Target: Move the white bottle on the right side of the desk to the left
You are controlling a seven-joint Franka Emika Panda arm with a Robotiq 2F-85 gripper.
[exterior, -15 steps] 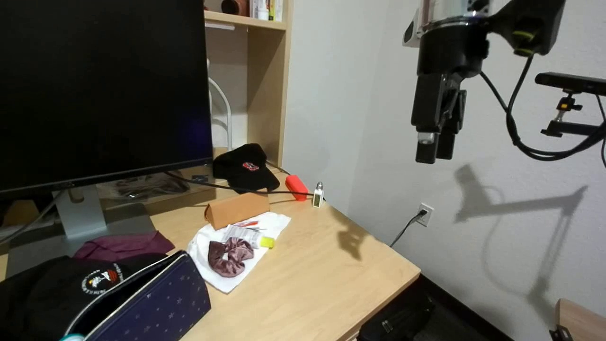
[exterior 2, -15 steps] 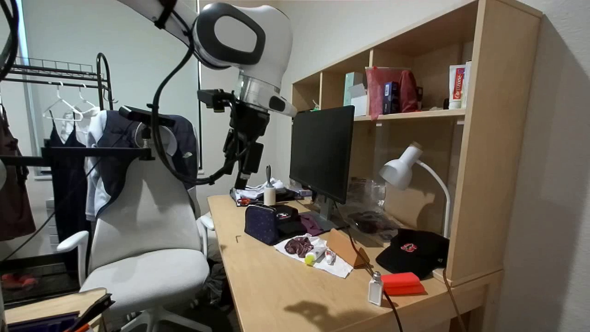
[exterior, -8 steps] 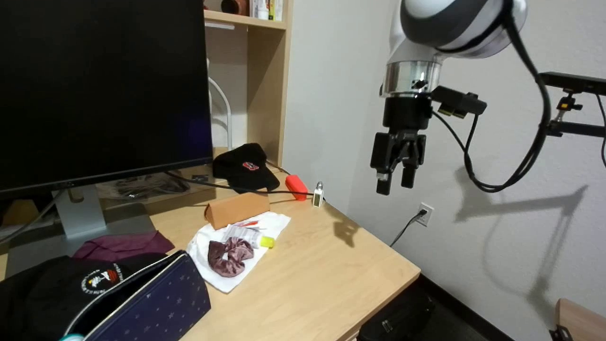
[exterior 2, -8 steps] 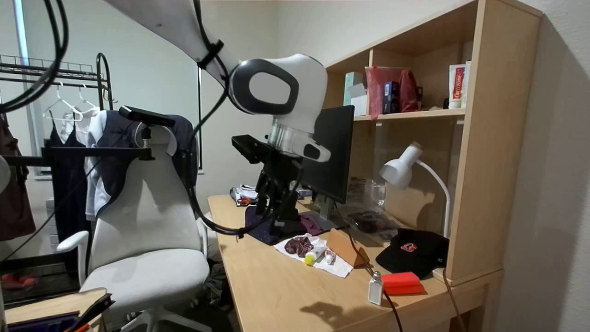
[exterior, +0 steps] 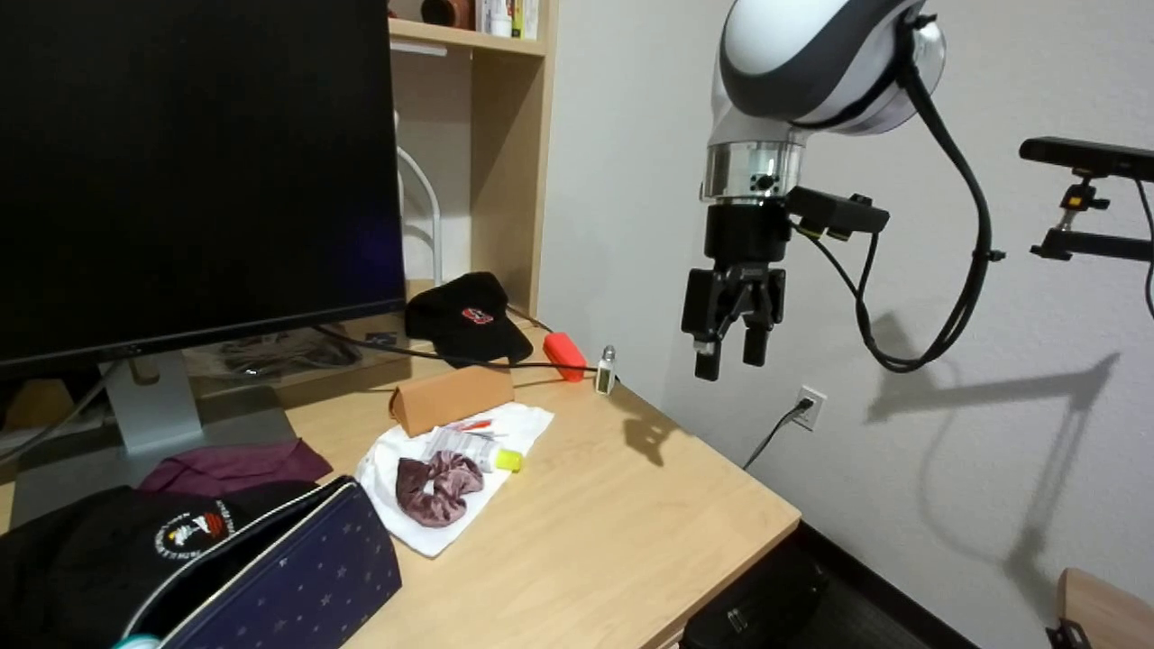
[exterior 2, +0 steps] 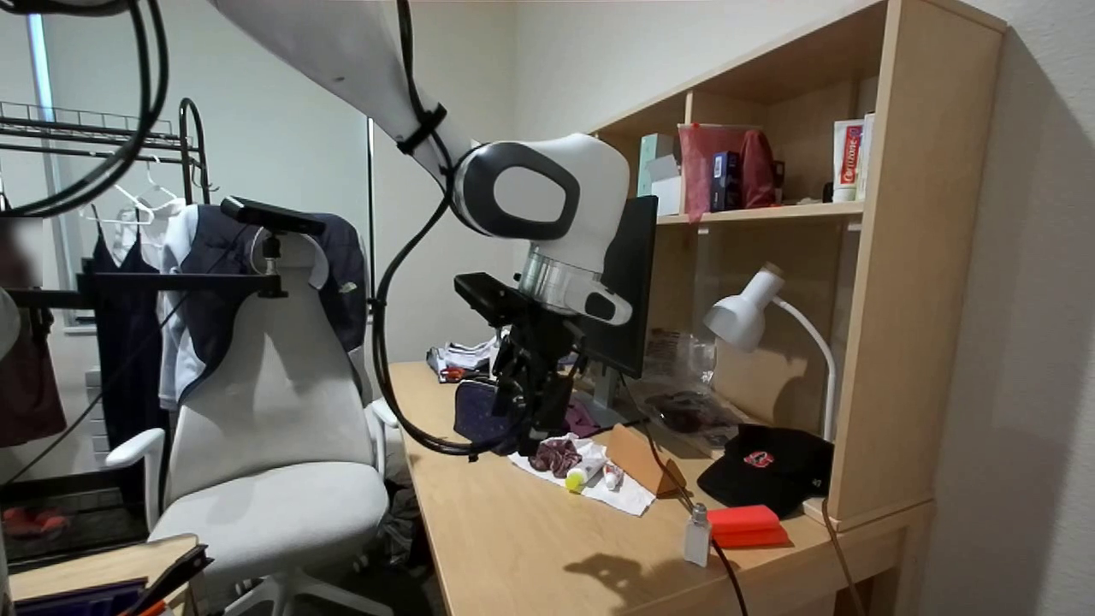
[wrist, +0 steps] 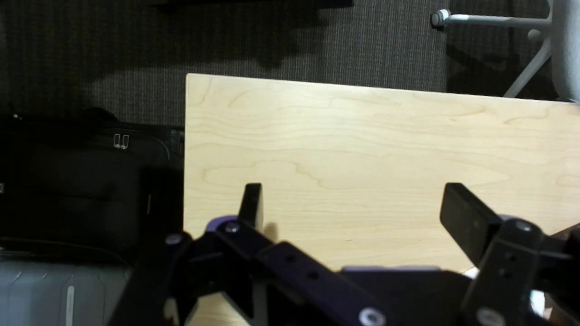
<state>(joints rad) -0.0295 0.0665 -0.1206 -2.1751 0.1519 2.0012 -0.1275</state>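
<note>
The small white bottle (exterior: 606, 371) with a silver cap stands upright near the edge of the light wooden desk (exterior: 613, 514). It also shows in an exterior view (exterior 2: 697, 537), beside the red-orange object and against a dark cable. My gripper (exterior: 731, 359) hangs in the air, pointing down, well above the desk and apart from the bottle. It also shows in an exterior view (exterior 2: 535, 436). In the wrist view my gripper (wrist: 351, 199) has its fingers wide apart with nothing between them, over bare desk (wrist: 362, 140). The bottle does not show in the wrist view.
A red-orange object (exterior: 564, 357) lies beside the bottle. A black cable (exterior 2: 727, 565) runs past it over the desk edge. A black cap (exterior: 467, 317), a tan case (exterior: 455, 397), a white cloth (exterior: 532, 425), a navy pouch (exterior: 297, 577) and a monitor (exterior: 198, 180) stand farther along.
The arm has come down and moved toward the bottle's end of the desk, and the gripper has turned so both fingers show apart. The motion slowed in the last half second. The bottle has not moved.
</note>
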